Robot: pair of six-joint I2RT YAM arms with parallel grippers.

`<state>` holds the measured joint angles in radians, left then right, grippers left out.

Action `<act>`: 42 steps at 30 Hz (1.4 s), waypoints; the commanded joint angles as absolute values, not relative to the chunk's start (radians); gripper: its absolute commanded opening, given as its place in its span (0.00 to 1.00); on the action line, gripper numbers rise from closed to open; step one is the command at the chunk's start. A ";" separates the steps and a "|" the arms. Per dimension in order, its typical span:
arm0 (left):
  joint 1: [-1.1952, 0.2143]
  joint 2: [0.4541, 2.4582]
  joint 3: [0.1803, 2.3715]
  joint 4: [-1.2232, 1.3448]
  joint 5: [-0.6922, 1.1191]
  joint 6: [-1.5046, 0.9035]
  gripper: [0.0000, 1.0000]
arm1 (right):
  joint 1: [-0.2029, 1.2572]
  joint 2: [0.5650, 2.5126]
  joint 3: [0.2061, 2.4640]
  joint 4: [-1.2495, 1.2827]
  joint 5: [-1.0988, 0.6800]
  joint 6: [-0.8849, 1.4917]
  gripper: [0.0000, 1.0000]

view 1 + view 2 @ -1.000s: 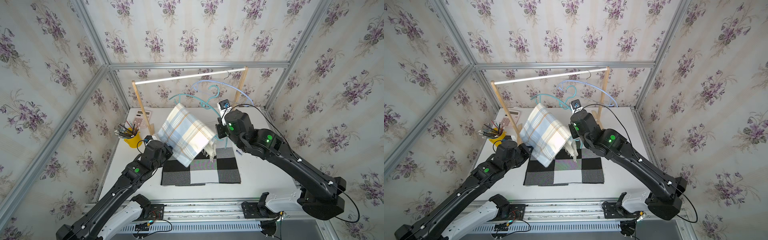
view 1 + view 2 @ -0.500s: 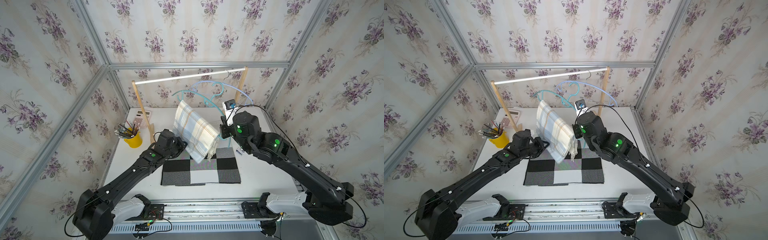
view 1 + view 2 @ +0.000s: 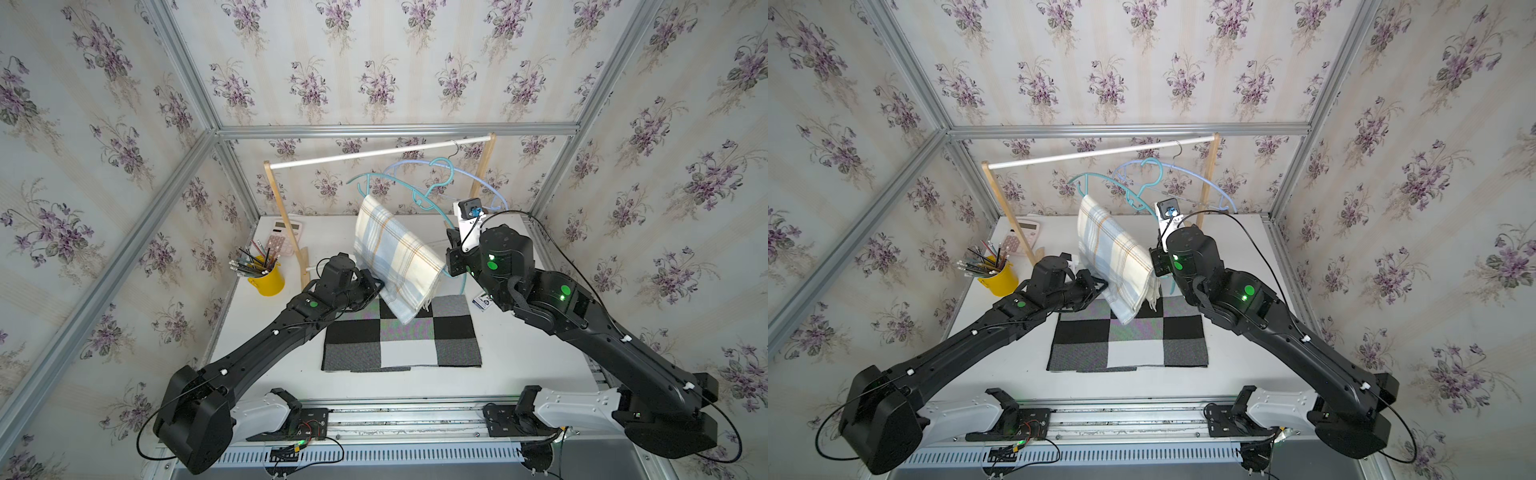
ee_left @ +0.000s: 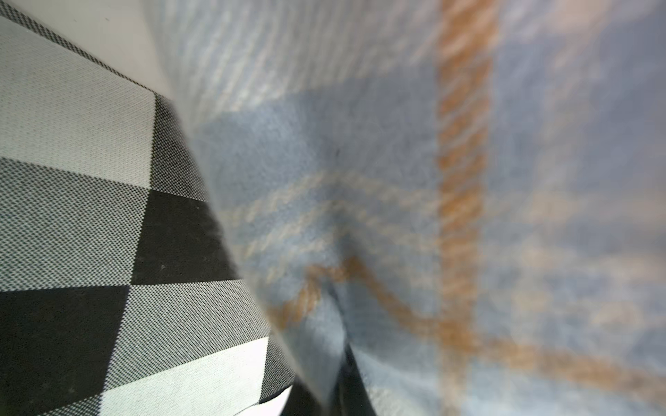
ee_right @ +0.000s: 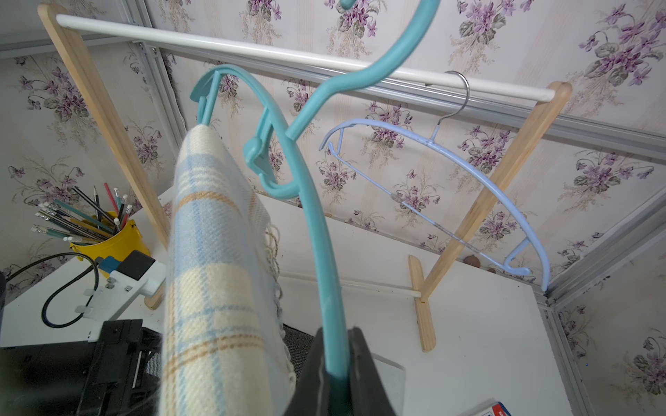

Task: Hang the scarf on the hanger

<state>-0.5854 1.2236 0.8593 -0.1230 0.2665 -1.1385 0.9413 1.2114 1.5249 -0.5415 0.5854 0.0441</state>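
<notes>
1. The right end effector [image 5: 337, 363] pinches the teal plastic hanger [image 5: 316, 216].
2. The cream-and-blue plaid woollen scarf [image 3: 392, 253] drapes over the hanger's bar.
3. The left end effector [image 3: 375, 286] pinches the scarf's lower side.

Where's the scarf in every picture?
Both top views: scarf in the middle, between the two arms, its low end over the checked mat.
Left wrist: scarf fills most of the picture, blurry, next to the mat.
Right wrist: scarf up close, draped on the teal hanger.
Landmark: the mat, in both top views and the left wrist, not clearly in the right wrist.
</notes>
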 commanded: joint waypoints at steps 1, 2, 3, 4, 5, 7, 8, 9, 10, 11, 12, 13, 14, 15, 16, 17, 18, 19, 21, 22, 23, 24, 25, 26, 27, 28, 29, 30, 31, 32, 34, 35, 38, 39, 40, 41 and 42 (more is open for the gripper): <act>-0.571 1.225 0.871 -0.196 0.239 -1.096 0.00 | 0.942 1.222 1.564 -0.450 0.600 0.058 0.00; -0.569 1.227 0.873 -0.193 0.247 -1.086 0.00 | 0.941 1.226 1.573 -0.459 0.595 0.058 0.00; -0.568 1.227 0.877 -0.193 0.256 -1.074 0.12 | 0.942 1.232 1.583 -0.472 0.591 0.058 0.00; -0.568 1.227 0.884 -0.197 0.263 -1.062 0.25 | 0.941 1.242 1.597 -0.489 0.590 0.058 0.00; -0.568 1.226 0.891 -0.211 0.268 -1.043 0.35 | 0.941 1.249 1.607 -0.504 0.585 0.057 0.00; -0.567 1.215 0.911 -0.253 0.264 -1.007 0.55 | 0.942 1.265 1.630 -0.538 0.579 0.056 0.00; -0.566 1.206 0.918 -0.279 0.254 -0.995 0.64 | 0.942 1.271 1.639 -0.552 0.578 0.051 0.00; -0.565 1.192 0.925 -0.308 0.240 -0.984 0.71 | 0.942 1.279 1.647 -0.566 0.579 0.048 0.00; -0.565 1.178 0.931 -0.339 0.222 -0.972 0.76 | 0.942 1.285 1.655 -0.581 0.581 0.046 0.00; -0.565 1.160 0.936 -0.368 0.206 -0.960 0.80 | 0.942 1.290 1.661 -0.592 0.581 0.041 0.00; -0.564 1.140 0.941 -0.404 0.191 -0.949 0.84 | 0.941 1.293 1.666 -0.600 0.583 0.037 0.00; -0.563 1.119 0.951 -0.449 0.176 -0.925 0.87 | 0.941 1.298 1.672 -0.610 0.586 0.032 0.00; -0.560 1.095 0.963 -0.498 0.159 -0.904 0.90 | 0.941 1.302 1.677 -0.618 0.590 0.027 0.00; -0.556 1.074 0.978 -0.561 0.138 -0.886 0.91 | 0.942 1.303 1.679 -0.622 0.596 0.020 0.00; -0.551 1.049 0.996 -0.623 0.119 -0.865 0.92 | 0.942 1.303 1.680 -0.624 0.601 0.013 0.00; -0.547 1.020 1.011 -0.677 0.099 -0.843 0.93 | 0.943 1.302 1.680 -0.623 0.605 0.004 0.00; -0.545 0.991 1.027 -0.731 0.074 -0.824 0.93 | 0.945 1.304 1.680 -0.622 0.613 -0.004 0.00; -0.543 0.957 1.043 -0.778 0.049 -0.811 0.93 | 0.949 1.304 1.679 -0.621 0.625 -0.015 0.00; -0.543 0.895 1.075 -0.848 0.005 -0.793 0.93 | 0.965 1.301 1.663 -0.604 0.649 -0.044 0.00; -0.541 0.858 1.098 -0.865 -0.007 -0.794 0.93 | 0.984 1.299 1.644 -0.584 0.684 -0.073 0.00; -0.541 0.839 1.116 -0.868 -0.011 -0.802 0.92 | 0.999 1.299 1.629 -0.569 0.712 -0.098 0.00; -0.541 0.827 1.139 -0.864 -0.007 -0.814 0.91 | 1.015 1.298 1.610 -0.544 0.743 -0.126 0.00; -0.542 0.825 1.161 -0.852 0.000 -0.827 0.90 | 1.033 1.294 1.583 -0.515 0.782 -0.163 0.00; -0.541 0.830 1.186 -0.835 0.011 -0.849 0.89 | 1.050 1.289 1.551 -0.469 0.817 -0.202 0.00; -0.542 0.843 1.212 -0.814 0.023 -0.870 0.88 | 1.065 1.280 1.517 -0.417 0.852 -0.243 0.00; -0.543 0.860 1.236 -0.788 0.039 -0.892 0.88 | 1.077 1.270 1.480 -0.361 0.882 -0.286 0.00; -0.543 0.883 1.263 -0.763 0.055 -0.918 0.87 | 1.090 1.262 1.445 -0.299 0.910 -0.327 0.00; -0.543 0.907 1.288 -0.741 0.064 -0.943 0.87 | 1.102 1.254 1.414 -0.246 0.935 -0.370 0.00; -0.543 0.932 1.317 -0.722 0.069 -0.969 0.86 | 1.112 1.250 1.396 -0.191 0.961 -0.409 0.00; -0.543 0.958 1.344 -0.703 0.074 -0.987 0.86 | 1.123 1.246 1.368 -0.138 0.977 -0.451 0.00; -0.543 1.009 1.399 -0.676 0.071 -1.023 0.86 | 1.151 1.238 1.311 -0.012 1.016 -0.555 0.00; -0.543 1.037 1.425 -0.677 0.065 -1.036 0.86 | 1.166 1.236 1.281 0.052 1.033 -0.617 0.00; -0.543 1.116 1.518 -0.712 0.036 -1.053 0.86 | 1.185 1.255 1.236 0.178 1.064 -0.714 0.00; -0.543 1.134 1.541 -0.730 0.025 -1.052 0.86 | 1.184 1.275 1.244 0.179 1.072 -0.714 0.00; -0.543 1.142 1.557 -0.749 0.008 -1.046 0.86 | 1.181 1.295 1.257 0.173 1.077 -0.707 0.00; -0.543 1.140 1.563 -0.773 -0.020 -1.040 0.86 | 1.177 1.315 1.278 0.150 1.079 -0.682 0.00; -0.543 1.126 1.554 -0.796 -0.055 -1.037 0.86 | 1.171 1.339 1.311 0.105 1.075 -0.641 0.00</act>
